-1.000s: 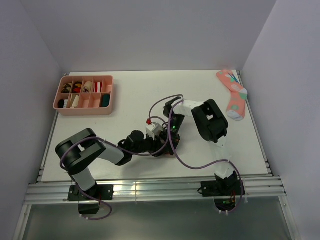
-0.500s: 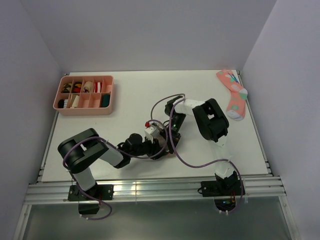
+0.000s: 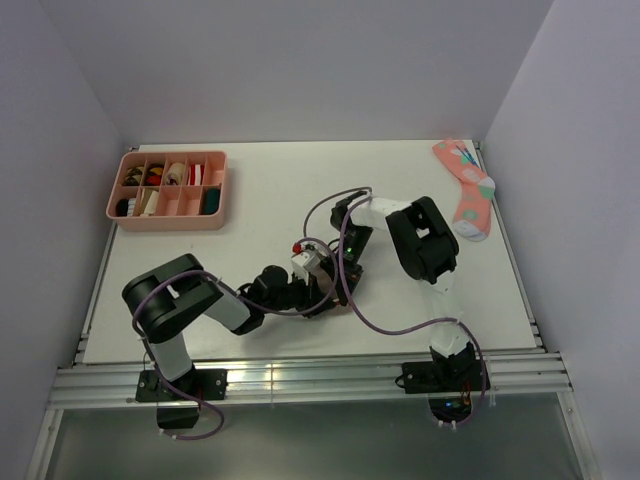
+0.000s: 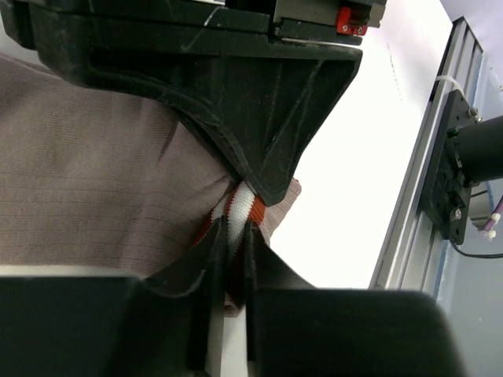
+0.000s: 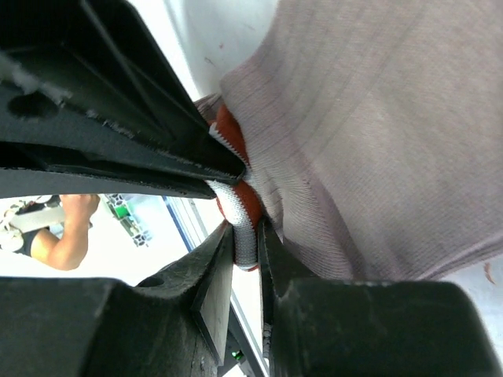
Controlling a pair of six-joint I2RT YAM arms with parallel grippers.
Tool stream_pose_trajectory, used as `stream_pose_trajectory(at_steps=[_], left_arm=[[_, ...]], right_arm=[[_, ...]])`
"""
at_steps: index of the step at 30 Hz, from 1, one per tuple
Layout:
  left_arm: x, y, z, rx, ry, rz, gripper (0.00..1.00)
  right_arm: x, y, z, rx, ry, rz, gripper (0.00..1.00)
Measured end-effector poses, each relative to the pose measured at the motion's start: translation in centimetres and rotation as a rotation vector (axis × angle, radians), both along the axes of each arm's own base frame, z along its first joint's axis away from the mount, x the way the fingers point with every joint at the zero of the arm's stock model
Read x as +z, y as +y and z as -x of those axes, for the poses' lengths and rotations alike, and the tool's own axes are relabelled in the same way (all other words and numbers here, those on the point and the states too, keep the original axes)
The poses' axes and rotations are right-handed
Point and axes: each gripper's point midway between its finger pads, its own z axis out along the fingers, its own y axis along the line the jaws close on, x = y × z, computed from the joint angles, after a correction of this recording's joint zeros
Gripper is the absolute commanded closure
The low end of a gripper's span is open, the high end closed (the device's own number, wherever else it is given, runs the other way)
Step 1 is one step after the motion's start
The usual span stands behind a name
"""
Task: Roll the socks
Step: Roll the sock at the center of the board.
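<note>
A taupe-brown sock (image 4: 94, 181) with a red-and-white striped cuff (image 4: 240, 210) fills the left wrist view. My left gripper (image 4: 234, 239) is shut on that cuff. The right gripper's black finger (image 4: 267, 118) comes down onto the same cuff from above. In the right wrist view the same sock (image 5: 377, 141) hangs at the right, and my right gripper (image 5: 245, 243) is shut on the cuff (image 5: 245, 212). From above, the left gripper (image 3: 318, 290) and the right gripper (image 3: 340, 284) meet tip to tip at the table's middle front, hiding the sock.
A pink compartment tray (image 3: 165, 222) with small items stands at the back left. A coral-pink spotted sock (image 3: 468, 190) lies at the back right by the wall. The aluminium rail (image 3: 300, 380) runs along the near edge. Purple cables (image 3: 385, 328) loop around the arms.
My left gripper's jaws have closed onto the striped cuff, and the left arm's elbow has shifted slightly to the right. The right arm has hardly moved.
</note>
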Motion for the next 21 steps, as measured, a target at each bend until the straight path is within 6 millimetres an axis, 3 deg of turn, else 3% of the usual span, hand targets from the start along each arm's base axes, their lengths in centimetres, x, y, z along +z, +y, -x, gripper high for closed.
stream_pose_trajectory(at_steps=[3, 6, 11, 16, 21], left_arm=[[-0.1, -0.2, 0.0, 0.001, 0.017, 0.004, 1.00], [-0.1, -0.2, 0.1, 0.004, 0.037, 0.009, 1.00], [-0.2, -0.3, 0.2, 0.016, 0.078, 0.018, 1.00], [-0.2, -0.6, 0.4, 0.020, 0.116, 0.027, 1.00], [-0.2, -0.4, 0.5, 0.023, 0.169, 0.041, 1.00]], right_arm=[[-0.1, -0.1, 0.0, -0.016, 0.004, 0.018, 0.71], [-0.3, -0.1, 0.1, -0.037, -0.003, 0.025, 0.63], [0.0, -0.1, -0.3, -0.085, -0.066, 0.008, 0.58], [0.7, 0.1, -2.3, -0.156, -0.164, -0.040, 0.55], [2.9, -0.6, -4.6, -0.244, -0.293, -0.105, 0.53]])
